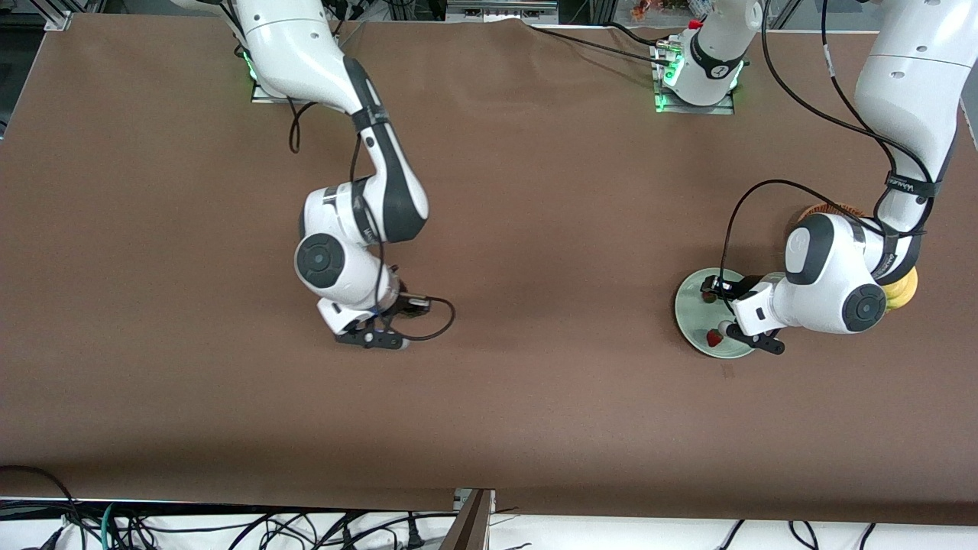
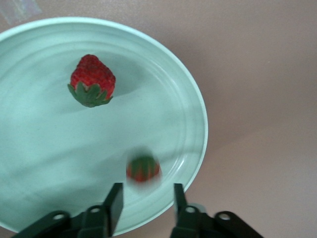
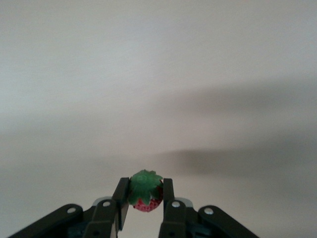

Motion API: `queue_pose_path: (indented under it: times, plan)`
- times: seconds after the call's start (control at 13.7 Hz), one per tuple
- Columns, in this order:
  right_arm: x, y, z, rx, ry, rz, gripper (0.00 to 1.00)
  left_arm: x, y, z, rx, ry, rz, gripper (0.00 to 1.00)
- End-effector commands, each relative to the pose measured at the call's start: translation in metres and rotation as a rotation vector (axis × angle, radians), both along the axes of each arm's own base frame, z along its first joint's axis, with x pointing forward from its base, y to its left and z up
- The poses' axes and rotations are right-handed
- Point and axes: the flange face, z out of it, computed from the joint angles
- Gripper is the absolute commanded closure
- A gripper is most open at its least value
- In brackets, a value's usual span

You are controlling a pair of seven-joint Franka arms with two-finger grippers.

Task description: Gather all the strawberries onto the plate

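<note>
Left gripper (image 2: 144, 201) hangs over the plate (image 1: 688, 309), at the rim farthest from the front camera, with its jaws parted and nothing between them. Just past its fingertips (image 2: 115, 195) a blurred strawberry (image 2: 143, 169) sits free of both pads, over the plate's surface; whether it rests on the dish cannot be told. A second strawberry (image 2: 92, 80) lies on the plate, well apart from the first, its green top plain to see.

Right gripper (image 3: 144, 198) is clenched on a third strawberry (image 3: 146, 191), leafy top showing between the pads. In the front view this gripper (image 1: 380, 338) is low over bare table near the middle, toward the right arm's end and well apart from the plate.

Count: three strawberries, two at the plate and one in the right gripper's grasp; one plate; two grippers.

Plate stands toward the left arm's end of the table. Beside it, mostly hidden by the left arm, a brown wicker basket (image 1: 829, 209) with yellow fruit (image 1: 904, 291) showing at the edge.
</note>
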Motion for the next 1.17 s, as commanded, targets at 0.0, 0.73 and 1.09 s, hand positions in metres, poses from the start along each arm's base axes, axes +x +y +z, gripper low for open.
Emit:
queue_pose_path:
  times: [0.0,0.73,1.09]
  plan:
    - [-0.012,0.053,0.001,0.08,0.008,-0.131,0.87,0.002,-0.003,0.006,0.002,-0.015,-0.026,0.0]
    - [-0.09,0.185,-0.058,0.279,-0.139,-0.382,0.31,-0.002,-0.049,0.025,0.056,0.022,0.097,0.0]
    - [-0.06,0.151,0.006,0.2,-0.103,-0.351,0.01,-0.008,-0.11,0.027,0.129,0.05,0.252,0.0]
